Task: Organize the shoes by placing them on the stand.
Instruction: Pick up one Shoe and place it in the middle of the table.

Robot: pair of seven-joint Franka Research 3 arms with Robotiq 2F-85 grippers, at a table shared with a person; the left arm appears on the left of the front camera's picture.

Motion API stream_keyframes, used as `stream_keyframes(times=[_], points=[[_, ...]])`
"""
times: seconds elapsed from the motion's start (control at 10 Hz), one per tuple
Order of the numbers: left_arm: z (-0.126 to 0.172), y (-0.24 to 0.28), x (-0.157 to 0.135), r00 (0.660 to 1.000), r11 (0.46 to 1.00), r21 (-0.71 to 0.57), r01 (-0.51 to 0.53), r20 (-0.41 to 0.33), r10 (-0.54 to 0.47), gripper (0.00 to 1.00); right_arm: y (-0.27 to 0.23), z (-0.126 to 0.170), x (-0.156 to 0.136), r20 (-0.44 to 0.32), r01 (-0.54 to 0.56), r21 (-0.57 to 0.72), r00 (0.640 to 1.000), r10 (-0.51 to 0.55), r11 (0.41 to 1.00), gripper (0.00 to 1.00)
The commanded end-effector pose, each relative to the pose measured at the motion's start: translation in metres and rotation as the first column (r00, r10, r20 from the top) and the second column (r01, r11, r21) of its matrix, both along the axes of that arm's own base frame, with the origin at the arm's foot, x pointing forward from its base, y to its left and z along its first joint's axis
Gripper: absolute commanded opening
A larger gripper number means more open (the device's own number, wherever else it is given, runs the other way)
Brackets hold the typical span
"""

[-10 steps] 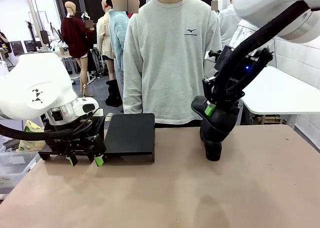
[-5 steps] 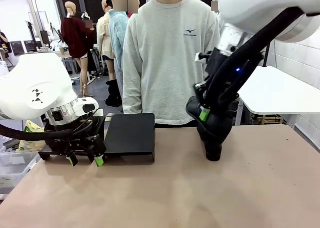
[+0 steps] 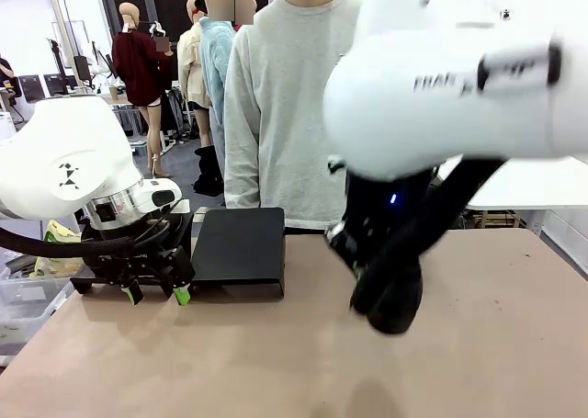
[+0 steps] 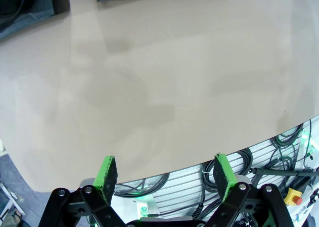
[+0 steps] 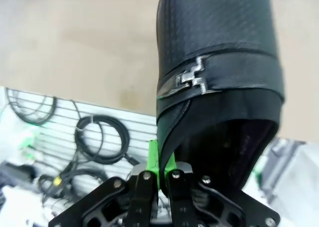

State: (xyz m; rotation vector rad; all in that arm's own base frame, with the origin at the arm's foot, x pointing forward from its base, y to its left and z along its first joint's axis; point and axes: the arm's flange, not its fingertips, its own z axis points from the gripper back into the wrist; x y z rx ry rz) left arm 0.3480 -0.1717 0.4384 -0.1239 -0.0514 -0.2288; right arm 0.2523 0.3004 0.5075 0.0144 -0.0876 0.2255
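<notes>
A black shoe [image 3: 397, 304] hangs low over the table's middle right, blurred, below my big white right arm. In the right wrist view the shoe [image 5: 219, 52] has a silver buckle strap, and my right gripper [image 5: 160, 176] is shut on the rim of its ankle opening, toe pointing away. Two black stands sit at the back left of the table, the right one's sloped top bare. My left gripper [image 3: 156, 294] hovers just left of it, open with nothing between its green pads [image 4: 106, 171]. A stand corner [image 4: 30, 10] shows at that view's top left.
A person in a grey sweatshirt [image 3: 294, 106] stands at the far edge behind the right stand. A clear bin [image 3: 23, 308] sits off the table's left side. Bare tabletop [image 3: 276, 363] spreads across the front. A white side table [image 3: 524, 175] is at the right.
My right arm has swung toward the camera and leftward, carrying the shoe lower and nearer the front. The left arm has not moved.
</notes>
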Motion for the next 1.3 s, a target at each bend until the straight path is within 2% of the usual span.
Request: stream_keyframes(times=[0.0,0.2,0.3,0.4,0.7,0.9,1.1,1.2], points=[[0.0,0.003,0.0,1.0,1.0,0.004,0.004,0.001,-0.004,1.0,0.035,-0.032,-0.005,-0.046,0.019,0.024,0.999,-0.018,1.0,0.0],[0.0,0.003,0.0,1.0,1.0,0.004,0.004,0.001,-0.004,1.0,0.058,-0.043,-0.012,-0.042,0.008,0.004,0.999,-0.008,1.0,0.0],[0.0,0.003,0.0,1.0,1.0,0.004,0.004,0.001,-0.004,1.0,0.066,-0.048,-0.01,-0.07,-0.064,0.01,0.995,0.064,0.998,0.0],[0.0,0.003,0.0,1.0,1.0,0.004,0.004,0.001,-0.004,1.0,0.046,-0.051,-0.02,-0.063,-0.004,-0.011,0.998,0.004,1.0,0.0],[0.0,0.003,0.0,1.0,1.0,0.004,0.004,0.001,-0.004,1.0,0.055,-0.056,-0.017,-0.085,-0.024,-0.005,0.996,0.024,1.0,0.0],[0.0,0.003,0.0,1.0,1.0,0.004,0.004,0.001,-0.004,1.0,0.095,-0.07,0.01,-0.031,0.022,-0.087,0.999,-0.025,0.996,0.0],[0.0,0.003,0.0,1.0,1.0,0.004,0.004,0.001,-0.004,1.0,0.121,-0.101,0.025,-0.069,-0.001,-0.125,0.998,-0.008,0.992,0.0],[0.0,0.003,0.0,1.0,1.0,0.004,0.004,0.001,-0.004,1.0,0.128,-0.112,0.025,-0.031,0.034,-0.152,0.999,-0.039,0.988,0.0]])
